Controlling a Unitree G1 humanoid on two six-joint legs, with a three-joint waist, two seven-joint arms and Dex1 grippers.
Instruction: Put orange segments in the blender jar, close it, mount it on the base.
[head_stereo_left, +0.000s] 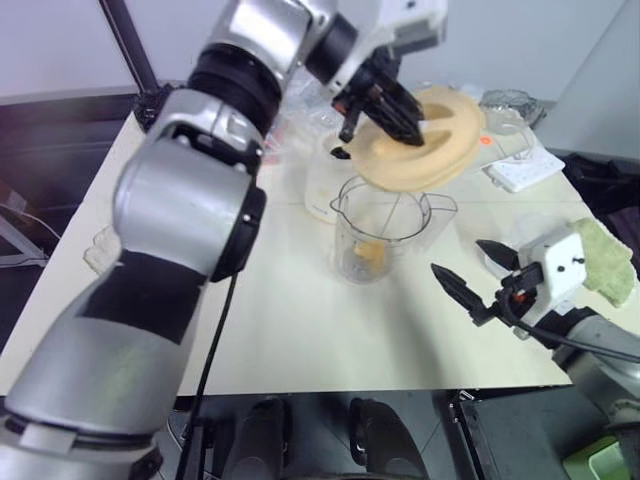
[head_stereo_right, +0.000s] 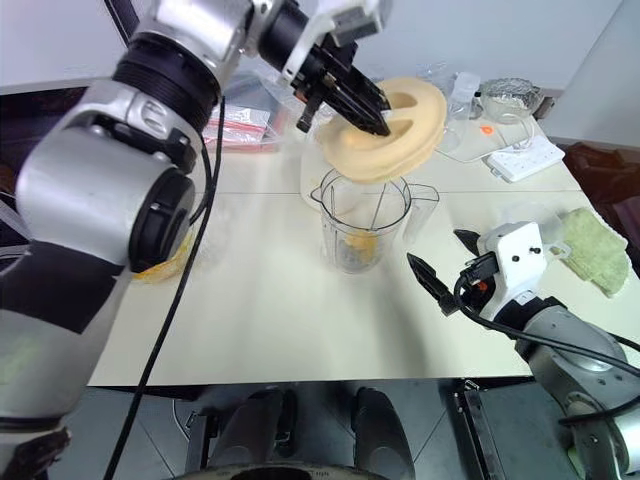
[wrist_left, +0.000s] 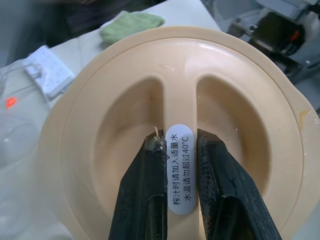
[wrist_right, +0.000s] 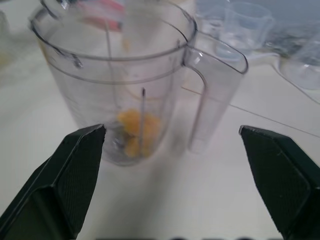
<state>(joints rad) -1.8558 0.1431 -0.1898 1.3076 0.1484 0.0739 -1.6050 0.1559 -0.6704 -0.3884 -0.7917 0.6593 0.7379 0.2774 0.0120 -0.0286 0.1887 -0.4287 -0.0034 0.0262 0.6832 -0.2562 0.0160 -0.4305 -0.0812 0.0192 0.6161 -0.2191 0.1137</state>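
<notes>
The clear blender jar (head_stereo_left: 385, 225) stands upright mid-table, handle toward my right side, with orange segments (wrist_right: 135, 131) lying at its bottom around the blades. My left gripper (head_stereo_left: 400, 120) is shut on the centre ridge of a round cream lid (wrist_left: 100, 125), holding it tilted just above and behind the jar's rim. The right gripper (head_stereo_left: 460, 257) is open, level with the table and a short way to the right of the jar, nothing between its fingers. The cream-white base (head_stereo_left: 322, 190) sits right behind the jar, partly hidden by the lid.
A white power strip (head_stereo_left: 523, 170) and a green cloth (head_stereo_left: 605, 255) lie toward the right edge. Clear glassware (head_stereo_right: 510, 97) and a plastic bag (head_stereo_right: 240, 125) sit along the back. A small clear cup (wrist_right: 245, 22) stands behind the jar handle.
</notes>
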